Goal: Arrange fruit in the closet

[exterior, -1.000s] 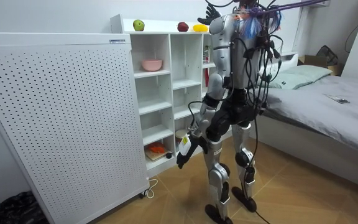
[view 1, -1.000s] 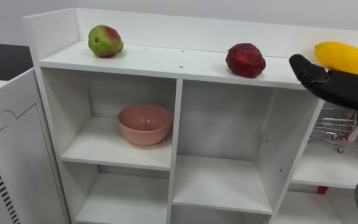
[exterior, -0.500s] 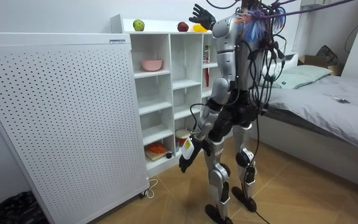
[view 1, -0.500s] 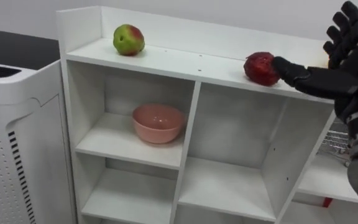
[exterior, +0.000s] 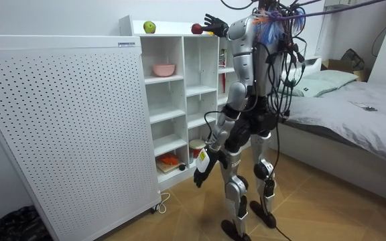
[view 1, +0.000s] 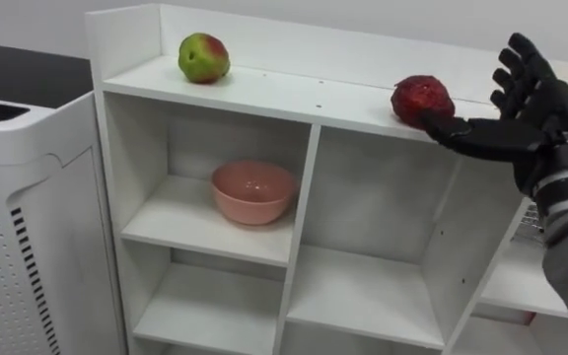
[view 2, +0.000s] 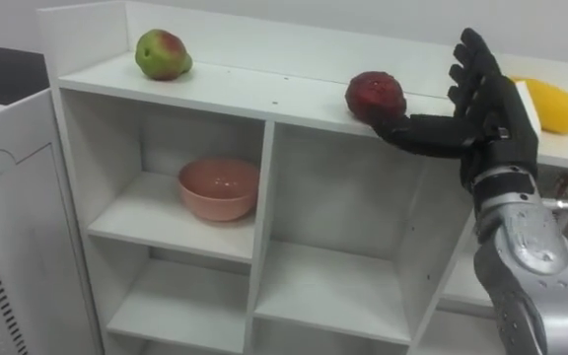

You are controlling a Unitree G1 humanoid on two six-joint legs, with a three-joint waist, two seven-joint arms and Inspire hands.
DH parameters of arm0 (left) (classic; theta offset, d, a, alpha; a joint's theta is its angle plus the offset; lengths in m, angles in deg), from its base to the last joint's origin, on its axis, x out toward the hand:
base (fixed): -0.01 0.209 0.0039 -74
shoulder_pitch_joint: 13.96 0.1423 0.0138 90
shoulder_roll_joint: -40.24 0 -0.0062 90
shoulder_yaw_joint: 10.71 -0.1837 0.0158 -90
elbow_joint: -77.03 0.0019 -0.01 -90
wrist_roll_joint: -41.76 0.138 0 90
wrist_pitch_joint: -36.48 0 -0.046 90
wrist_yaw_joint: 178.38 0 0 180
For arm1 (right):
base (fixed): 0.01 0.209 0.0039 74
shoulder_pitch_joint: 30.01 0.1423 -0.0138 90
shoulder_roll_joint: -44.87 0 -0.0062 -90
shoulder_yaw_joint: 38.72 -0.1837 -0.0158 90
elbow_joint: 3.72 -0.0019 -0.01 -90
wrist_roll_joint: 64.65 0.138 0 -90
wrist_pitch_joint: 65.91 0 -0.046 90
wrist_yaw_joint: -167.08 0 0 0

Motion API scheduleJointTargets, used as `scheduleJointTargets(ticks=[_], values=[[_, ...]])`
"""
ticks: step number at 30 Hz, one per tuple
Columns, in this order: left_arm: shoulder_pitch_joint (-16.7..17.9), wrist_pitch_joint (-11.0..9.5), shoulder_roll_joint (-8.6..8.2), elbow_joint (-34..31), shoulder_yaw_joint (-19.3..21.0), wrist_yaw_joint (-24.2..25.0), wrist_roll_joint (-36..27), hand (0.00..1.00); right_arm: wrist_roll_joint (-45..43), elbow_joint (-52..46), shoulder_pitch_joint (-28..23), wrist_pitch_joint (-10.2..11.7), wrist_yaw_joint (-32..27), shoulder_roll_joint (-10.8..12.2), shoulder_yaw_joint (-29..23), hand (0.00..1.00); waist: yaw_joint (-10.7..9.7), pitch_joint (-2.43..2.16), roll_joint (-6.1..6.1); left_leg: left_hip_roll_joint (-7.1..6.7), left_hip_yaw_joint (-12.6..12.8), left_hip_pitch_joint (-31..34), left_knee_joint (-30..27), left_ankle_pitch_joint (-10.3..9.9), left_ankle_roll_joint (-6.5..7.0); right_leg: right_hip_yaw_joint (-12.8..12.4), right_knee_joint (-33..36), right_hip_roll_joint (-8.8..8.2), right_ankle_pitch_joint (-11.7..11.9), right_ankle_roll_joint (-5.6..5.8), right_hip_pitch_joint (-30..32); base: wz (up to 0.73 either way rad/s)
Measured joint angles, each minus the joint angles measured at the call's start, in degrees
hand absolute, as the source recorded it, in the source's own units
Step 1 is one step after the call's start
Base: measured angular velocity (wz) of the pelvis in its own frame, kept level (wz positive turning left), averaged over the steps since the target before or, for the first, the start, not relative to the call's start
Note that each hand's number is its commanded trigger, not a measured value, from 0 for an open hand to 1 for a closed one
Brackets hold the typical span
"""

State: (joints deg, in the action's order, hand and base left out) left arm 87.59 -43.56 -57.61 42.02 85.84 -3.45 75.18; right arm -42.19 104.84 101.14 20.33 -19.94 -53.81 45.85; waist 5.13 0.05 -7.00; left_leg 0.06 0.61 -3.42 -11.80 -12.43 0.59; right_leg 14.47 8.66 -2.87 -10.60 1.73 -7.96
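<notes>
Standing before the white closet (view 2: 264,87), holding the right hand (view 2: 483,110) up at its top shelf, spread wide open and gripping nothing, reaching the thumb to the dark red fruit (view 2: 375,96). Sharing that shelf with a green-red apple (view 2: 162,52) leftward and a yellow fruit (view 2: 552,105) rightward. Dangling the left hand (exterior: 199,176) low, grip unreadable.

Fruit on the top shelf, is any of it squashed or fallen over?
Nothing stands out. The apple, the dark red fruit and the yellow fruit sit apart on top of the closet, and the pink bowl stands upright below. The right hand is open, its thumb at the dark red fruit.
</notes>
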Motion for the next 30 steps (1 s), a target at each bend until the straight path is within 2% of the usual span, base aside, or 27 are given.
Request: scheduleJointTargets(ticks=[4,14,20,24,30], values=[[0.0,0.4,0.31,0.0,0.0,0.8,0.0,0.00,-0.1,3.7,2.0,0.0,1.9,-2.3,1.9,0.00,0.0,-0.02,-0.04,0.00,-0.1,-0.1,0.0,0.0,-0.01,0.1,0.0,0.00,0.0,0.00,-0.2,0.00],[0.5,1.0,1.61,-1.0,-0.1,1.1,0.0,0.00,-0.2,5.2,2.2,-0.1,4.8,-2.9,2.1,0.00,0.0,-0.25,-0.35,0.03,-0.7,-0.1,-0.1,0.1,-0.19,0.5,0.0,0.07,0.0,0.00,-0.3,0.01],[0.5,0.9,2.04,-1.0,-0.1,1.2,-0.1,0.00,-0.2,5.8,2.5,-0.1,7.3,-5.0,4.4,0.00,0.0,-0.21,-0.63,0.05,-0.8,-0.2,-0.1,0.1,-0.19,0.5,0.0,0.09,0.0,0.00,-0.4,0.00],[0.3,0.7,2.24,-1.1,0.0,2.3,0.0,0.00,-0.4,5.8,2.5,-0.1,8.8,-5.2,5.2,0.00,0.0,-0.03,-1.53,0.12,-0.7,-0.2,0.0,0.2,-0.27,0.0,0.0,0.18,0.0,0.00,-0.4,0.00],[0.2,0.5,2.94,-1.1,-0.6,3.5,-0.1,0.00,-0.4,7.2,3.1,0.0,9.7,-5.9,7.2,0.00,0.7,-0.04,-2.68,0.14,-0.8,-0.4,0.0,0.2,-0.27,-0.2,0.0,0.22,0.0,0.00,-0.5,-0.01]])
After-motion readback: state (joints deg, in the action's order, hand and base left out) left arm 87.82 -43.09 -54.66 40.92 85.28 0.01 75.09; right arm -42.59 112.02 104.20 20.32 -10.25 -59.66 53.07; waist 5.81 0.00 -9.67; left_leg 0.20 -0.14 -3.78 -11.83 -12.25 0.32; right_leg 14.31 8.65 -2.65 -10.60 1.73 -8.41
